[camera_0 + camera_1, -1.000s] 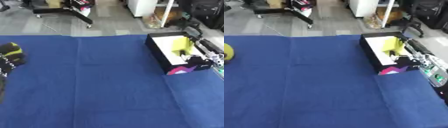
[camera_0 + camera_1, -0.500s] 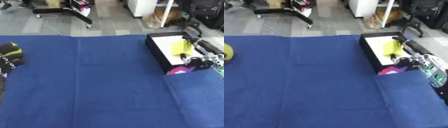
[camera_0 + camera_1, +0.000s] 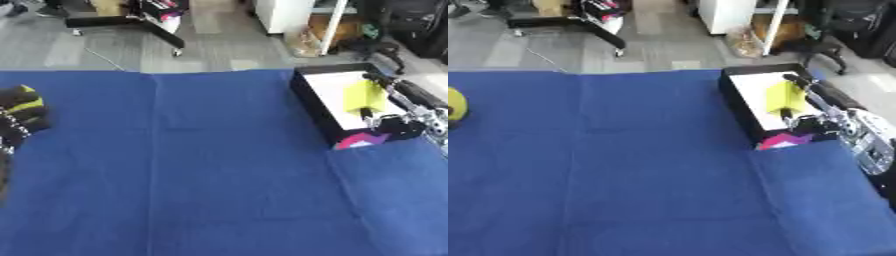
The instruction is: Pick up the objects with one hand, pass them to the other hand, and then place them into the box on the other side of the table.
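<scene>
Right hand (image 3: 395, 125), fingers curled on a flat yellow-green piece (image 3: 363, 95) over the black-walled white-floored box (image 3: 308, 97) — should release it well inside the walls — left hand (image 3: 22, 117) grips a yellow ball (image 3: 455, 105)

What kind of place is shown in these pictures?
Probably a lab or workshop, not a home: a table under a blue cloth holds a black box, and behind it are a grey floor and a wheeled stand.

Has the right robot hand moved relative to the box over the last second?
Barely. The right robot hand stays over the near end of the box, with the yellow-green object just beyond its fingers; at most it has drifted slightly toward the box's near wall.
</scene>
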Tool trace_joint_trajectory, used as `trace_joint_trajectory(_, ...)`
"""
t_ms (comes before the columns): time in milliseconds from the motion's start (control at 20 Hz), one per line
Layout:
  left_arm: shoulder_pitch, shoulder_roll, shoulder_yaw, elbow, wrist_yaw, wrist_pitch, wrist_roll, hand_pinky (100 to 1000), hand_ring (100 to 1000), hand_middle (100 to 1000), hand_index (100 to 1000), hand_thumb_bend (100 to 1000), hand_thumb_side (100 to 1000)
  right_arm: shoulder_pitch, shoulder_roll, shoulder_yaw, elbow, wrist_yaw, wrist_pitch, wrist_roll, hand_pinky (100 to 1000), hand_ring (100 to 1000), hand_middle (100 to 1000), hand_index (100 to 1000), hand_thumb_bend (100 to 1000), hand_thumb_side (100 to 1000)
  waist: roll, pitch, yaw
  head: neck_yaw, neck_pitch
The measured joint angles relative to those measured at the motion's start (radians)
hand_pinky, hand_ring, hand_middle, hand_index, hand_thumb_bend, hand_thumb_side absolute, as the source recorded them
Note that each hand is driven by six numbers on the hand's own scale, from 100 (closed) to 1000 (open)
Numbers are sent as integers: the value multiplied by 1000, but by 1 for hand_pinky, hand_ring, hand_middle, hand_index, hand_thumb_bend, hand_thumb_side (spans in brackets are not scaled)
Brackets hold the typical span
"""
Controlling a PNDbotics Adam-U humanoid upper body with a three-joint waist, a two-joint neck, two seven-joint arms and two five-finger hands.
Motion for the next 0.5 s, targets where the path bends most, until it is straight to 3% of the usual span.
trace_joint_trajectory(400,0,0,0,0,0,0,0,754,748,751,834,528,727,0,0,0,0,3,-5,6,966,941,873,1000,100,100,-1,0,1,-3,0)
trace_joint_trajectory(500,1,0,0,0,0,-1,-1,754,748,751,834,528,727,0,0,0,0,9,-8,10,977,964,964,1000,100,100,-2,0,1,-4,0)
